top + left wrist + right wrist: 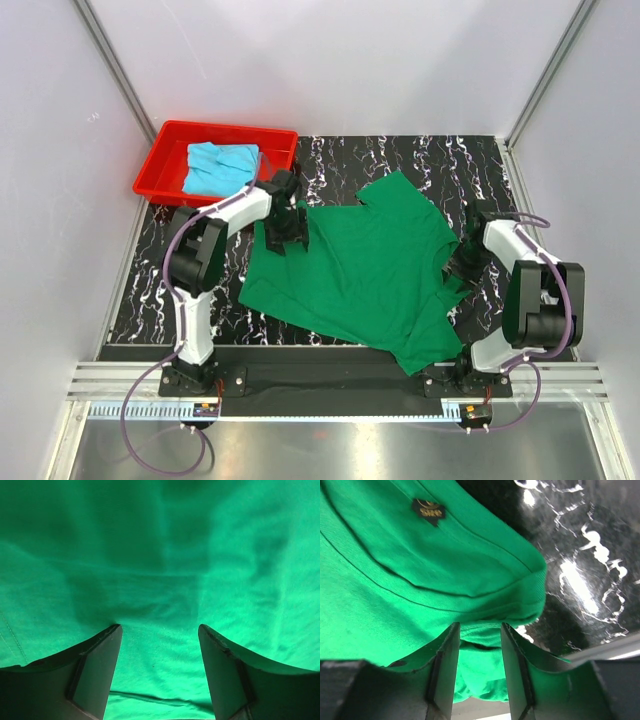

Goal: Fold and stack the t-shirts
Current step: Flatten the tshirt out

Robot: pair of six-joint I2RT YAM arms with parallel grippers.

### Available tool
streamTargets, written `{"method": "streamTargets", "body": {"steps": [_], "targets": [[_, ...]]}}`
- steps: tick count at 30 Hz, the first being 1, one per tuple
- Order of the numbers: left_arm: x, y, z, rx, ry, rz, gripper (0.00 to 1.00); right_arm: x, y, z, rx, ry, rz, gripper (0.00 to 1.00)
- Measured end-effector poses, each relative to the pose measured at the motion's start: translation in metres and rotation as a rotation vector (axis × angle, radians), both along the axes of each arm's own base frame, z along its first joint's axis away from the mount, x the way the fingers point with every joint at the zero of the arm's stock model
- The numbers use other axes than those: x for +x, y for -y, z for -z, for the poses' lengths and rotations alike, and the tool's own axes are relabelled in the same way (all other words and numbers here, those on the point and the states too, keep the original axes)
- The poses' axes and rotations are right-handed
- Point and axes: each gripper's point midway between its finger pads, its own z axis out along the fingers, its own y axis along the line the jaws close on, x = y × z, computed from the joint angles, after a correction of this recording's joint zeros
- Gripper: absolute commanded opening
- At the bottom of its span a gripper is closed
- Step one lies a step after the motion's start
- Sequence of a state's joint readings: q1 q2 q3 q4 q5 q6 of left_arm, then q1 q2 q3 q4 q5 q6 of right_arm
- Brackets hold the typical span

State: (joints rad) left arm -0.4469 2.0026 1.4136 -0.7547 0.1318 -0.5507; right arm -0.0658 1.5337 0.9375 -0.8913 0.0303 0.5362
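Observation:
The dark green t-shirt (pixel 360 270) lies spread out, slightly rumpled, on the black marbled table (pixel 420 160). My left gripper (pixel 284 238) hovers over its far-left edge. In the left wrist view that gripper (pixel 160 627) is open, its fingers wide apart with green cloth (pixel 160 555) flat below them. My right gripper (pixel 462 265) is at the shirt's right edge by the collar. Seen from the right wrist, it (pixel 480 625) is part open over a bunched fold of the green t-shirt (pixel 395 580) just below the neck band and its label (pixel 428 511). The light blue t-shirt (pixel 220 168) lies crumpled in the red tray (pixel 230 127).
The red tray sits at the table's far-left corner, close behind the left arm. White walls and metal frame posts enclose the table on three sides. Bare marbled surface (pixel 580 555) shows to the right of the collar.

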Motion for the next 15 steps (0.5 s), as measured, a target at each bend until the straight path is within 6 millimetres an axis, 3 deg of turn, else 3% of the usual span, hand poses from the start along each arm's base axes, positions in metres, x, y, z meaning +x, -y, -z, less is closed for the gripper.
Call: {"method": "streamTargets", "body": {"steps": [5,8,12,15], "targets": [[0.048,-0.011,-0.003,-0.016,0.04,-0.055,0.69,0.007,-0.004,0.013,0.03,-0.019,0.003,0.52],[0.066,-0.015,-0.005,-0.015,0.079,-0.059,0.71,0.016,-0.003,0.022,0.041,-0.031,0.026,0.52],[0.068,-0.018,-0.006,-0.003,0.095,-0.042,0.72,0.043,0.01,0.026,0.053,-0.004,0.085,0.52],[0.055,-0.026,-0.011,0.028,0.108,-0.017,0.74,0.08,0.023,0.023,0.047,0.034,0.105,0.52]]}}
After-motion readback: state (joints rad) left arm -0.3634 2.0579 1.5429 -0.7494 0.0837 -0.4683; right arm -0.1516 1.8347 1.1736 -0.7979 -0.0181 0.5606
